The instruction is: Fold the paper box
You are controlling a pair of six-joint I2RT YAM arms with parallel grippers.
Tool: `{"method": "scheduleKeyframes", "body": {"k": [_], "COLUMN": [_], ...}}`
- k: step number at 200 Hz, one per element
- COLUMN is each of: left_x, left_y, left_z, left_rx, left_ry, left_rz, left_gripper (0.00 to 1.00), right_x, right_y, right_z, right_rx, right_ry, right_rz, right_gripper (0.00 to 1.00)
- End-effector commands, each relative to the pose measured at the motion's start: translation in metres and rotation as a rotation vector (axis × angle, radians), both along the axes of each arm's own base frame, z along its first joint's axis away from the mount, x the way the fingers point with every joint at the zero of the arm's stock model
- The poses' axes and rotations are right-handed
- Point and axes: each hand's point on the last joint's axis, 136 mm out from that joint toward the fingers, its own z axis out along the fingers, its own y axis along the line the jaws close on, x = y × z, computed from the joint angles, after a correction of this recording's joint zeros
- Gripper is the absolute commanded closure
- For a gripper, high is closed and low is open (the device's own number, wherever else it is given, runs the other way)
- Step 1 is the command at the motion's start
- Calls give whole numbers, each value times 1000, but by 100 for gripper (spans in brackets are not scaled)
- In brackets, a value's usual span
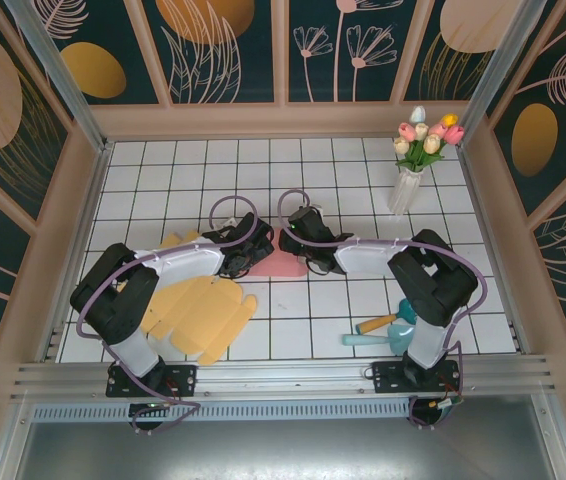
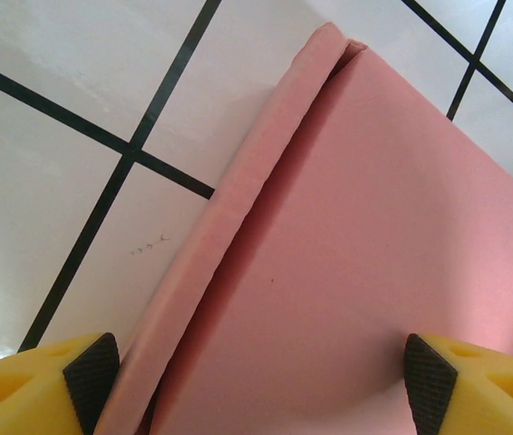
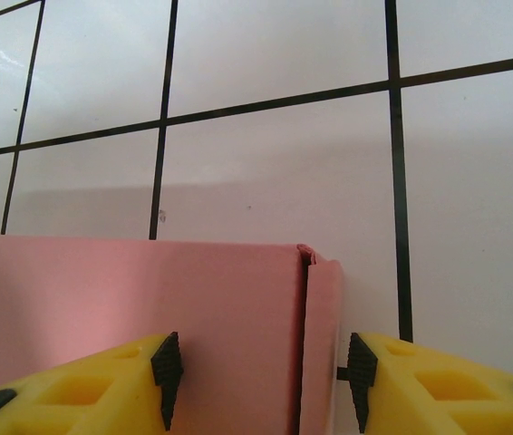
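Observation:
The pink paper box (image 1: 281, 264) lies flat on the tiled table between both grippers. My left gripper (image 1: 255, 250) hovers over its left side. In the left wrist view the box's broad panel (image 2: 365, 227) has a narrow side flap (image 2: 225, 231) folded up along its left edge, and my left gripper (image 2: 258, 385) is open, its pads standing wide on either side of flap and panel. My right gripper (image 1: 299, 240) is at the box's far corner. There the open right gripper (image 3: 264, 376) straddles a narrow end flap (image 3: 322, 335), one pad over the panel (image 3: 148, 290), the other just off its edge.
A yellow unfolded box sheet (image 1: 198, 315) lies at the front left, partly under the left arm. A teal and yellow tool (image 1: 383, 328) lies by the right arm's base. A white vase of tulips (image 1: 408, 180) stands at the back right. Walls close in the table.

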Motion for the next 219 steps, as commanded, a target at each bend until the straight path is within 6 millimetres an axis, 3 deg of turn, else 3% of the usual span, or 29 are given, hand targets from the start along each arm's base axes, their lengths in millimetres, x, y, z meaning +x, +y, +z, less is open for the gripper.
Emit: {"method": "scheduleKeyframes", "body": {"k": [1,89,126,145,219], "left_x": [-4,-6,-6,-6,-7], "left_y": [3,19,17,17,16], "left_z": [-9,-14,-15,-16,-17], "left_rx": [11,73,65,60,57], "left_ry": [21,8,10,9,9], "left_rz": [16,46,44,42,41], "left_gripper": [19,19,19,19,19], "right_x": [-26,-70,-89,-93,-92], "right_y": [-24,-28,-19,-15,2], "right_z": [-29,2,10,13,10], "right_rx": [-108,-135,-40,2,46], "right_ry": [83,-30,-19,-18,-11], "right_rz": [1,-1,26,45,98], "right_gripper": [45,45,49,56,56]}}
